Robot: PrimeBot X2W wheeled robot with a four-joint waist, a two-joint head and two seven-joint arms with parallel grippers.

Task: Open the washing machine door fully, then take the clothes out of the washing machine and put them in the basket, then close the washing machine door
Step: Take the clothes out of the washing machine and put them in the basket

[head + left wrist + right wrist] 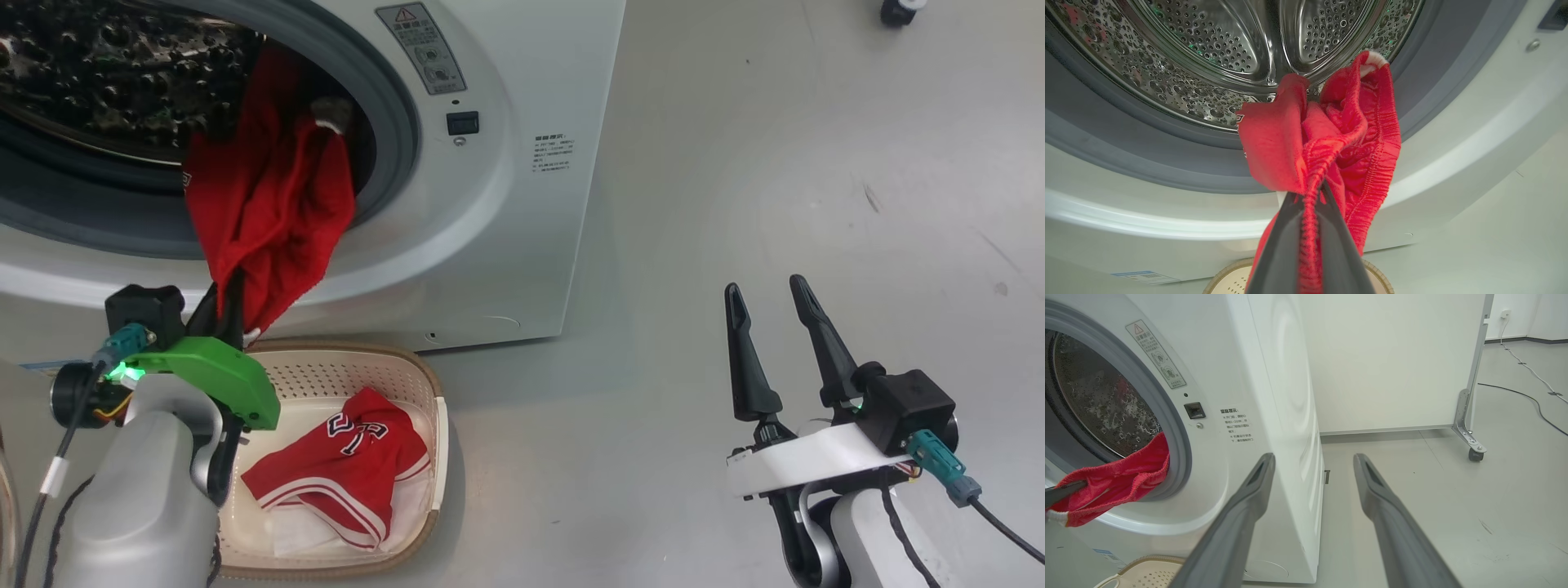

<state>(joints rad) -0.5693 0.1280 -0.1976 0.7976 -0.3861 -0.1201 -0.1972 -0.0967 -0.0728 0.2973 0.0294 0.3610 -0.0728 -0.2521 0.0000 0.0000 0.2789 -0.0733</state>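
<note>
1. Clothes [269, 204]: 1 red piece hangs at washing machine [506, 204] mouth, left gripper [227, 304] jaws clamped on it.
2. Jersey [343, 465] lies in basket [408, 356], near left.
3. Right gripper [771, 298], near right: jaws apart, empty.

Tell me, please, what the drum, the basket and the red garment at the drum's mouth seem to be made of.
Drum: likely stainless steel, shiny, reflective, punched with holes. Basket: probably moulded plastic, matte cream, perforated; its brown rim looks woven, perhaps imitation. Red garment: soft knit fabric, limp folds, gathered elastic edge.
</note>
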